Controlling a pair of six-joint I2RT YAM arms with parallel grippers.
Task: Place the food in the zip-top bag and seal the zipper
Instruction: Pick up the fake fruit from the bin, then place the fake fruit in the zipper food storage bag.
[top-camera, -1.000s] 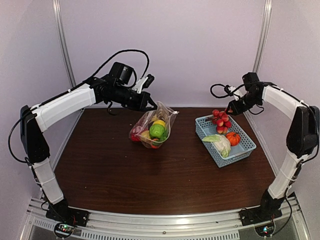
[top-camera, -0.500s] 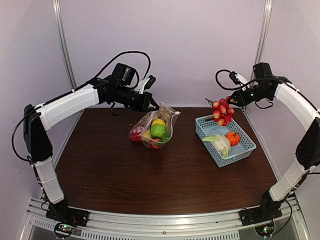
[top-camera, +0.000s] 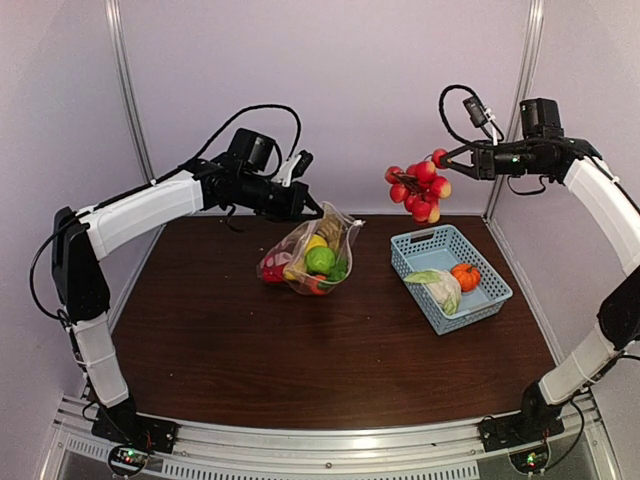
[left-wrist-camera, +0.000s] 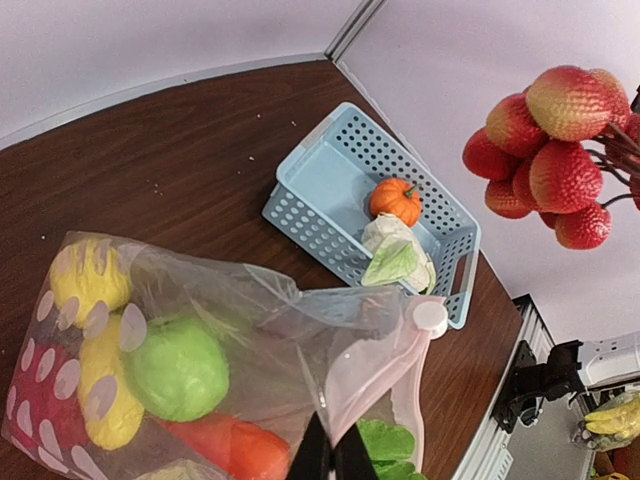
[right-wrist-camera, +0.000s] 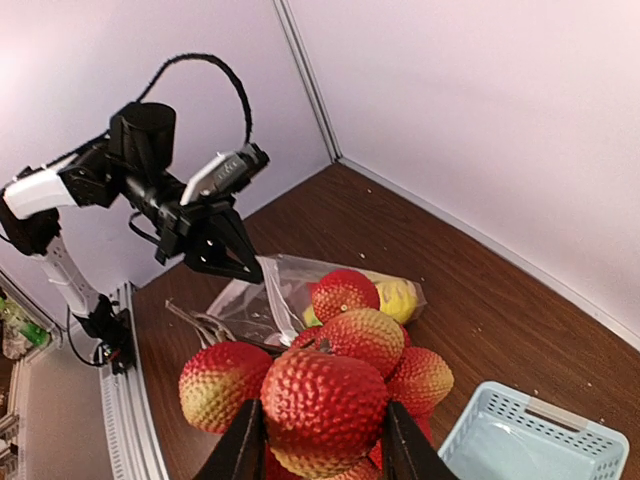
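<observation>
The clear zip-top bag (top-camera: 312, 255) (left-wrist-camera: 250, 340) with white dots hangs at the table's middle back, holding yellow, green and red toy food. My left gripper (top-camera: 312, 212) (left-wrist-camera: 334, 462) is shut on its upper mouth edge, by the pink zipper strip (left-wrist-camera: 395, 370). My right gripper (top-camera: 446, 158) (right-wrist-camera: 322, 435) is shut on a bunch of red-yellow bumpy fruits (top-camera: 418, 190) (right-wrist-camera: 330, 385) (left-wrist-camera: 555, 150), held in the air between the bag and the basket. An orange pumpkin (top-camera: 465, 276) (left-wrist-camera: 396, 200) and a pale cabbage (top-camera: 438, 286) (left-wrist-camera: 396, 258) lie in the basket.
A light-blue mesh basket (top-camera: 420, 248) (left-wrist-camera: 300, 195) stands at the right of the dark wooden table (top-camera: 330, 360). White walls and metal posts close in the back and sides.
My right gripper lifted the red fruit bunch out of the basket and carried it up and left. The left gripper kept its hold on the bag's mouth, shifting slightly right.
</observation>
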